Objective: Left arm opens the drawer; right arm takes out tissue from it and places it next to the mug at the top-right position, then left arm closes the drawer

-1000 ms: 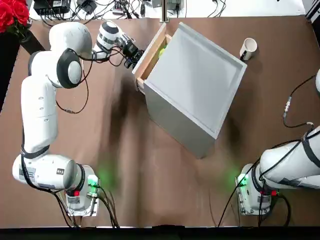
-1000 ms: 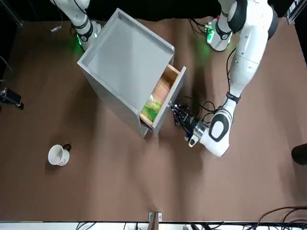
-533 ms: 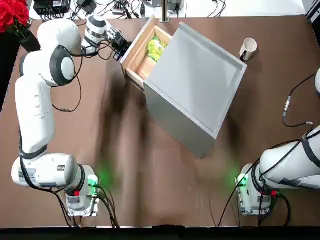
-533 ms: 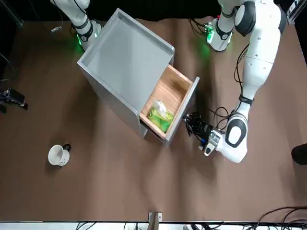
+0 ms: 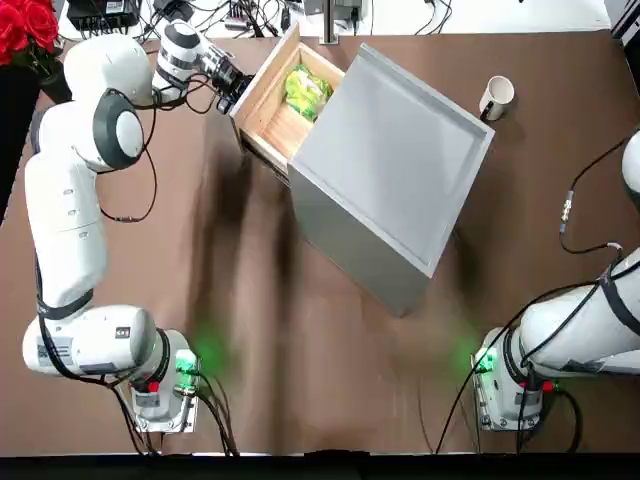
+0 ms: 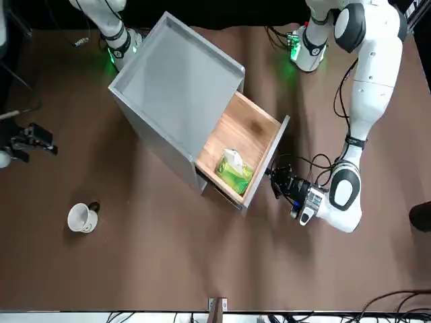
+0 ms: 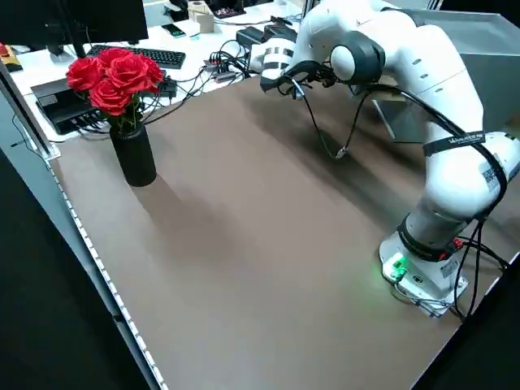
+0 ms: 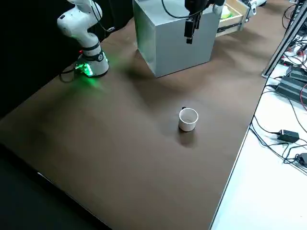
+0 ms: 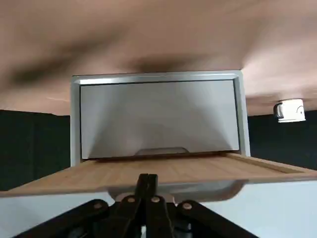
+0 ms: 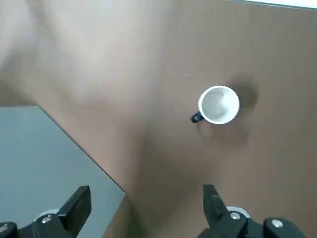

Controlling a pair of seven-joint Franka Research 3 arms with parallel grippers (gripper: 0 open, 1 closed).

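The drawer (image 5: 268,110) (image 6: 246,138) stands pulled out of the big grey cabinet (image 5: 390,160) (image 6: 175,87), toward the table's far left. My left gripper (image 5: 228,85) (image 6: 276,180) is at the drawer's grey front panel (image 9: 158,116), fingers shut on its edge. The green and yellow tissue (image 5: 305,90) (image 6: 234,168) lies inside on the wood. At the far right stands the white mug (image 5: 496,96) (image 6: 82,217) (image 8: 188,119) (image 10: 218,104). My right gripper (image 6: 34,138) (image 10: 143,208) hangs open and high over the table between mug and cabinet, holding nothing.
A black vase of red roses (image 5: 25,25) (image 7: 122,81) stands at the far left corner. Cables (image 5: 200,15) run along the far edge. Both green-lit arm bases (image 5: 185,365) (image 5: 485,360) sit at the near edge.
My left gripper has drawn the drawer farther out toward the far left, and the tissue has come fully into sight. The right gripper has shifted a little toward the table's middle.
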